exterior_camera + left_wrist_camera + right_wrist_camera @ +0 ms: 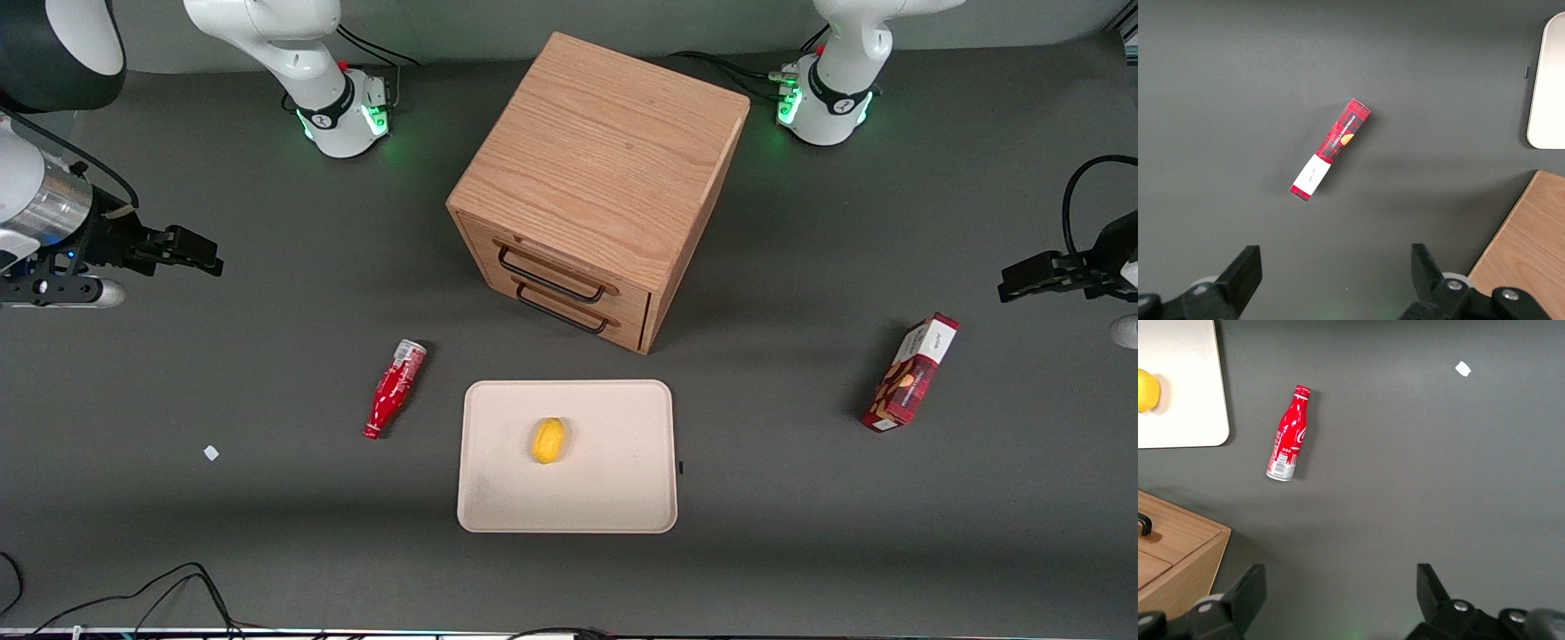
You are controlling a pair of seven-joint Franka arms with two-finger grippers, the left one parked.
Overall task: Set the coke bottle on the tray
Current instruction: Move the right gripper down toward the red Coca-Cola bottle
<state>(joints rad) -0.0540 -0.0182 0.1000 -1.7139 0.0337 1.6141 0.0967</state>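
The coke bottle lies on its side on the dark table, beside the tray, cap end nearer the front camera. It also shows in the right wrist view. The cream tray also shows in the right wrist view. My right gripper hangs high above the table at the working arm's end, well away from the bottle. In the right wrist view the gripper is open and empty, with bare table between its fingers.
A yellow lemon-like fruit lies on the tray. A wooden drawer cabinet stands farther from the front camera than the tray. A red snack box lies toward the parked arm's end. A small white scrap lies near the bottle.
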